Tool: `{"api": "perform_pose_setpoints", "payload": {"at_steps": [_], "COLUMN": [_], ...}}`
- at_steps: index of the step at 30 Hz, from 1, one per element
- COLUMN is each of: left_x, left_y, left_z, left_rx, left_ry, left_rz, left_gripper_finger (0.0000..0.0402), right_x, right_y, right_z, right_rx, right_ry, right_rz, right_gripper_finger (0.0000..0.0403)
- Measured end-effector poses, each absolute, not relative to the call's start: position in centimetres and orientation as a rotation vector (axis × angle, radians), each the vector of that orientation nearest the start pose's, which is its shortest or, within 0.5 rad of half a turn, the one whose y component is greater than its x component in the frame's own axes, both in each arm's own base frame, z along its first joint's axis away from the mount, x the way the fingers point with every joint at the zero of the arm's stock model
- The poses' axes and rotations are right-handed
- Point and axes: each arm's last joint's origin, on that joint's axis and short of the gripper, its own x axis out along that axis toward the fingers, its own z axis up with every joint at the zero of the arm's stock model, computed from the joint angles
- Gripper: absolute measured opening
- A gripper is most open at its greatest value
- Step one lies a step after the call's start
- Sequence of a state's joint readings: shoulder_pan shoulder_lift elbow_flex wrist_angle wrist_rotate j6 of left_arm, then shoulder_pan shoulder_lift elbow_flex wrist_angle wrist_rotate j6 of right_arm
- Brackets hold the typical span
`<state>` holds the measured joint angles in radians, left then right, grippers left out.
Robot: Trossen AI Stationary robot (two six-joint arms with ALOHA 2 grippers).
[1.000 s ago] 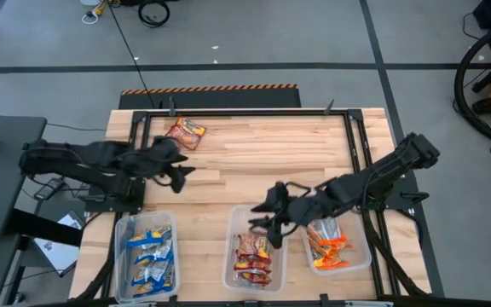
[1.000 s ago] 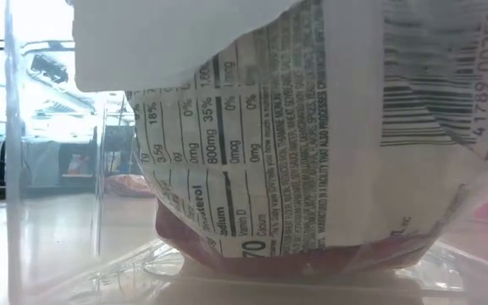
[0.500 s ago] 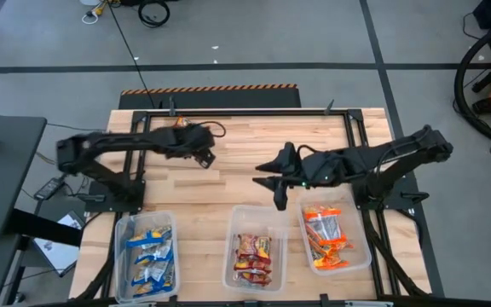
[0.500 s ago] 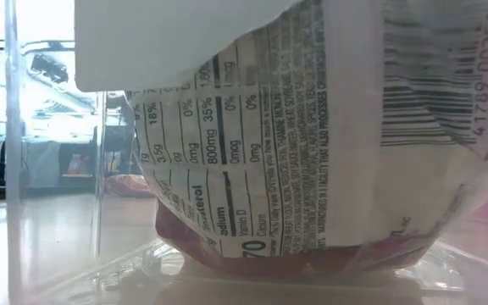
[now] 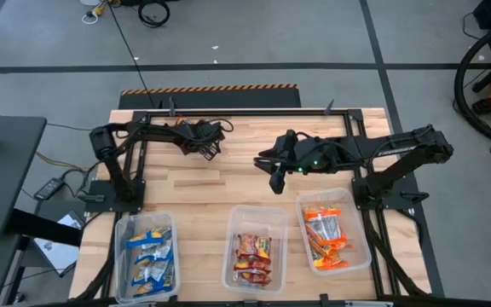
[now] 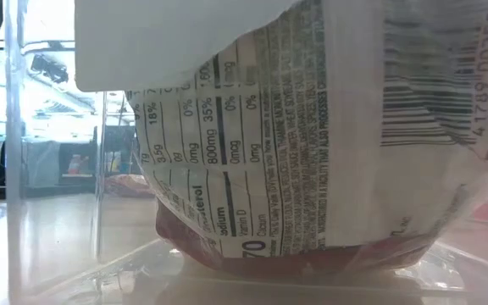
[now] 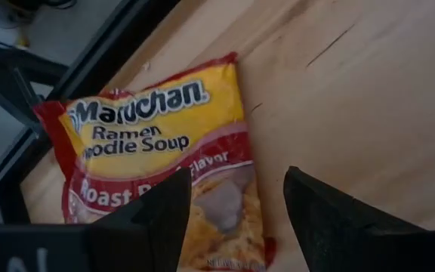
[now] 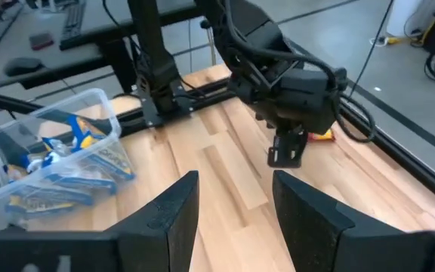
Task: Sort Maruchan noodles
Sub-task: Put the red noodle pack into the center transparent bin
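Note:
One red-and-yellow Maruchan packet (image 7: 157, 151) lies flat on the wood near the table's far left corner. My left gripper (image 7: 236, 219) hangs open just above it, one finger over the packet's lower half and the other over bare wood. From above, the left gripper (image 5: 210, 147) hides that packet. My right gripper (image 5: 277, 181) is open over the table's middle, touching nothing, and its wrist view (image 8: 236, 215) looks toward the left arm. Sorted packets fill three clear bins along the near edge.
The bin with blue-and-white packets (image 5: 147, 256) stands near left, the bin with dark red packets (image 5: 254, 256) in the middle, and the bin with orange packets (image 5: 331, 239) near right. The low view is filled by a packet's printed back (image 6: 312, 127). Black frame rails (image 5: 245, 112) edge the far side.
My left gripper has swung from the table's left side toward the far edge and now hangs over the lone packet. My right gripper has pulled away from above the middle bin, moving toward the far edge to the table's middle. The packet has not moved.

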<state>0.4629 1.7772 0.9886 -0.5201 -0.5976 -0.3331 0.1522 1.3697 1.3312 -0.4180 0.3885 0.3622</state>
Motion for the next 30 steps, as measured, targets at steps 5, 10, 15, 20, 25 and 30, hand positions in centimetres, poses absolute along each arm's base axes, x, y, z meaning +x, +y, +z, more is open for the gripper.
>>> {"api": "perform_pose_setpoints", "payload": {"at_steps": [5,10,15,20,25,30], "left_x": [27.2,27.1,26.9,26.5,26.7,26.7], "left_y": [16.2,16.5,16.6,16.2,15.3,12.9], "left_z": [11.9,11.2,11.2,12.7,18.2,25.0], "left_rx": [-0.117,-0.106,-0.106,-0.123,-0.136,-0.202], "left_ry": [1.273,1.292,1.298,1.341,1.227,1.033], "left_rz": [1.165,1.184,1.188,1.156,1.101,0.843], "left_gripper_finger": [0.0206,0.0172,0.0096,0.0020,0.0027,0.0029], "right_x": [29.9,29.9,29.9,29.8,29.6,29.5], "right_y": [2.7,2.6,2.6,3.3,3.8,4.6], "right_z": [37.1,37.0,37.0,36.8,36.5,36.5], "right_rx": [0.259,0.268,0.265,0.157,0.116,0.081], "right_ry": [0.407,0.412,0.413,0.451,0.485,0.489], "right_rz": [-0.269,-0.250,-0.246,-0.199,-0.180,-0.152], "right_gripper_finger": [0.0174,0.0174,0.0174,0.0174,0.0174,0.0174]}}
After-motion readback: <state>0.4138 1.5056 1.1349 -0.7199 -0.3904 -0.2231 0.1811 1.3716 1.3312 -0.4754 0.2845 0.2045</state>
